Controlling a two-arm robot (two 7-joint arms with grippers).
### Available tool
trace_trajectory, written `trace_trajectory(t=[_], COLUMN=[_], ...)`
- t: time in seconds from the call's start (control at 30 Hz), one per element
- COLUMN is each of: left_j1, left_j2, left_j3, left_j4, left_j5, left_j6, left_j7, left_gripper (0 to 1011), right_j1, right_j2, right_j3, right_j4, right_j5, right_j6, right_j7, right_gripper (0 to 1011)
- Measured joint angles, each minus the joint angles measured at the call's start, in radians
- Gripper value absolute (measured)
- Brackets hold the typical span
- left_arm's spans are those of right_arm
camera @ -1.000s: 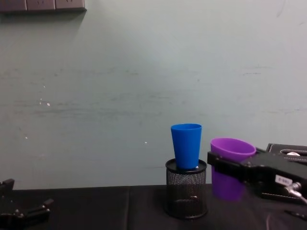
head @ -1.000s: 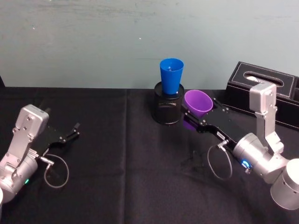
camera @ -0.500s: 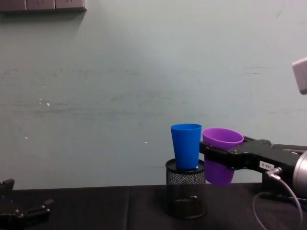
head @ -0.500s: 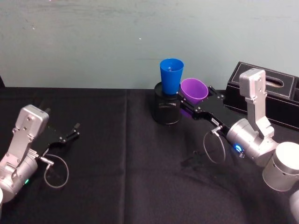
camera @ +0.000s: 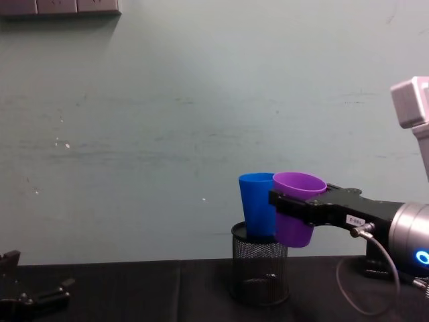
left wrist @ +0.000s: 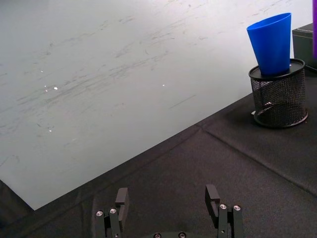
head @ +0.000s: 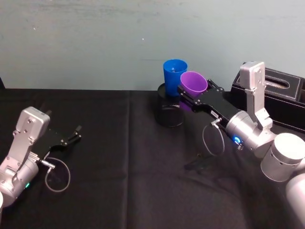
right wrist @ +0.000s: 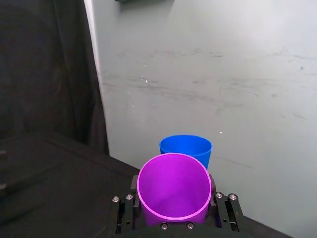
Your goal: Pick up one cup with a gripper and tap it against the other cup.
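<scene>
Black tablecloth [head: 119, 181] | right gripper [camera: 289, 202] clamped on purple cup [head: 193, 82], close to blue cup [head: 171, 75] on mesh holder [head: 169, 115] | left gripper [left wrist: 167, 198] parked, jaws apart.

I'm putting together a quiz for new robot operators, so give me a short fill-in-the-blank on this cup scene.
1. The right gripper holds the purple cup in the air beside the blue cup, which stands on a mesh pen holder coloured ____.
2. The left gripper, parked at the left side of the table, has its jaws ____.
3. The light ring on the right arm glows ____.

Missing words: black; open; blue.
</scene>
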Motion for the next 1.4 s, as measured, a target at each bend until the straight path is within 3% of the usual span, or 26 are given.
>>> trace_trajectory(t=[0.43,1.4], left_j1=[0.000,0.000], left_j2=[0.000,0.000], left_j3=[0.000,0.000], left_j4=[0.000,0.000], left_j5=[0.000,0.000], left_j6=[0.000,0.000], left_j7=[0.000,0.000], left_gripper=[1011,1012], right_j1=[0.064,0.153], right_j2=[-0.031,-0.070], right_j3=[-0.005,0.005], right_j4=[0.105,0.262], right_j5=[-0.002,-0.008], right_j6=[-0.043,-0.121], right_j7=[0.024,0.075], right_gripper=[736,736])
